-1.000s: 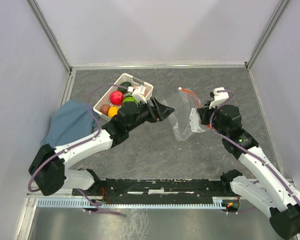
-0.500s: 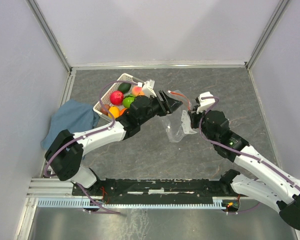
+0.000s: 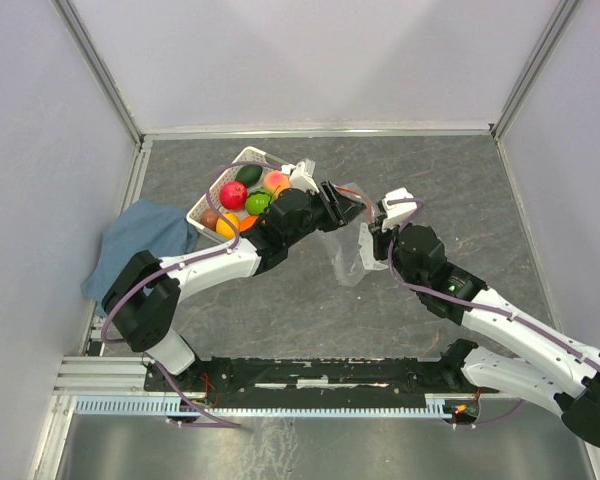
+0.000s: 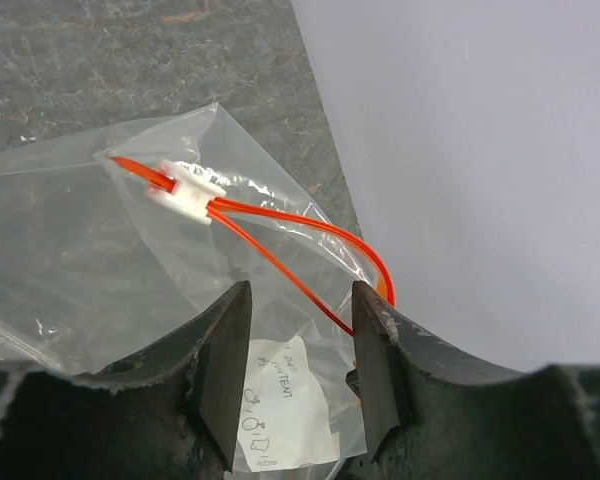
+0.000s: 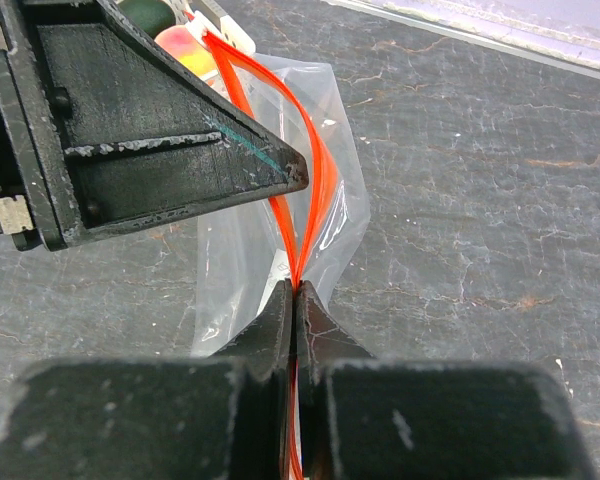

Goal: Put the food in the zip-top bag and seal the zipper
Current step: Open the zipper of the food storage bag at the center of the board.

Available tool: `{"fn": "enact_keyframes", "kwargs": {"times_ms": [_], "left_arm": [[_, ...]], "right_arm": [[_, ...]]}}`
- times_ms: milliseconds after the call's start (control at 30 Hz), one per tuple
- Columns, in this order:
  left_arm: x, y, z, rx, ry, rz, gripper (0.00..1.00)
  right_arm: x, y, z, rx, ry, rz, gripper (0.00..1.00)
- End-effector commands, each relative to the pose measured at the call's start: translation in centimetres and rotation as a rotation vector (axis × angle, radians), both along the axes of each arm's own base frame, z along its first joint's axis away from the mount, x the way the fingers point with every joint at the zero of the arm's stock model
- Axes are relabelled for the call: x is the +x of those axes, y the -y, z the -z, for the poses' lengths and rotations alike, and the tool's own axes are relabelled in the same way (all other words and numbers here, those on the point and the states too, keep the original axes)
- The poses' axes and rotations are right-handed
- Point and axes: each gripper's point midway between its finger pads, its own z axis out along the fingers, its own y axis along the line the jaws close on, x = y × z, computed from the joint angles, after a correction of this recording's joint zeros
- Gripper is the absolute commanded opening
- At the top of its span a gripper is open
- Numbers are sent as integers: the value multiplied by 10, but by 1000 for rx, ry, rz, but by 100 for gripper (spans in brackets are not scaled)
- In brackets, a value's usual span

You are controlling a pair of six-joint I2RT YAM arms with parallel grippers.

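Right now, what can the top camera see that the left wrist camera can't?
Only top: the white basket of toy fruits and the blue cloth. Only left wrist: a small white slider. Both: the clear bag, its red zipper, the grey table.

Left arm point(image 3: 195, 272) and right arm point(image 3: 510, 320) share white links, black joints, purple cables point(image 3: 209, 193), scuffed black fingers point(image 4: 220, 370).
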Motion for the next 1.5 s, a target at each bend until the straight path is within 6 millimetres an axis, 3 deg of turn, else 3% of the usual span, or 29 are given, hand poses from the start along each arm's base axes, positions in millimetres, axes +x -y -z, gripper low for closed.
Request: {"fn": "enact_keyframes", "kwargs": {"times_ms": [0, 233, 333, 433, 700, 833, 1067, 1233, 1467], "left_arm": [[0, 6, -13, -61, -15, 2, 50], [-1, 13, -18, -67, -11, 35, 35], [-2, 13, -22, -71, -4, 38, 20], [-4, 11, -28, -68, 16, 39, 3], [-8, -8, -37, 1, 66, 8, 3], [-10, -17, -37, 71, 91, 5, 3], [-14, -24, -37, 161, 106, 25, 3], [-19, -24, -37, 218, 107, 51, 3], [-30, -16, -38, 262, 106, 91, 3]], "right_arm": [[3, -4, -10, 38, 43, 8, 2], [0, -14, -7, 20, 29, -53, 5], [-1, -16, -6, 3, 15, -69, 8], [-3, -19, -5, -13, -10, -88, 18], [-9, -16, -10, -65, -105, -87, 56], [-6, -5, -19, -53, -115, -9, 65], [5, 5, -18, -47, -97, 86, 68], [10, 8, -7, -56, -97, 133, 62], [10, -8, 6, 6, -107, 78, 62]]}}
